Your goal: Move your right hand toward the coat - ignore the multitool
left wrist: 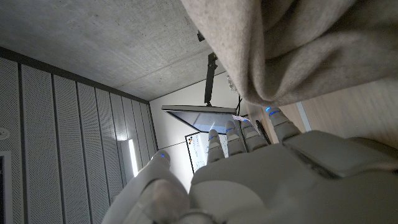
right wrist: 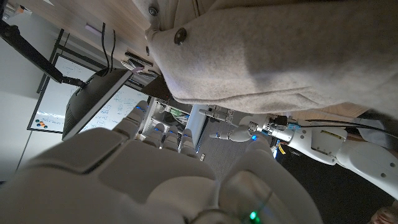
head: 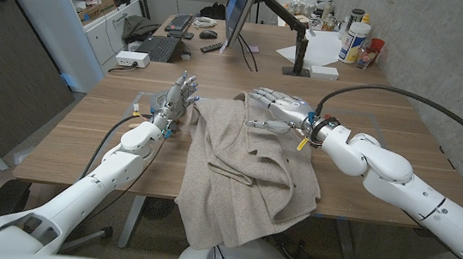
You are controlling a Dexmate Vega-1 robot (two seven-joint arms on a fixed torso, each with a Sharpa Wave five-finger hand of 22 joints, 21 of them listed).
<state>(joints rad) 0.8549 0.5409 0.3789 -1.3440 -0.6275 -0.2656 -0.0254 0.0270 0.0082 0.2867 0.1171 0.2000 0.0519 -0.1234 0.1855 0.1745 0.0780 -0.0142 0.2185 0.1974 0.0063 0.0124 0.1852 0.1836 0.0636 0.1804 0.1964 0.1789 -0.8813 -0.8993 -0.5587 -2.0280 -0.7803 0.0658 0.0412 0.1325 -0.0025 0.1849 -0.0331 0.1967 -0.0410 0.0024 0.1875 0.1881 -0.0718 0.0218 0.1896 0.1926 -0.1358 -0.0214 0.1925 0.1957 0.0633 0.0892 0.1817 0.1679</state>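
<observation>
Reach nearly finishing: right hand (head: 278, 109) is hovering at the coat's (head: 244, 170) far edge, fingers (head: 260, 124) apart, holding nothing.
Coat is draping over the surface's (head: 83, 144) near edge; next, judging, lowering onto cloth.

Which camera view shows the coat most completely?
The head view: the whole beige coat lies across the table, hanging over its front edge. The left wrist view shows only a fold; the right wrist view shows a buttoned part.

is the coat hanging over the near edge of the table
Yes, in the head view the beige coat spills past the front edge of the wooden table and drapes downward.
</observation>
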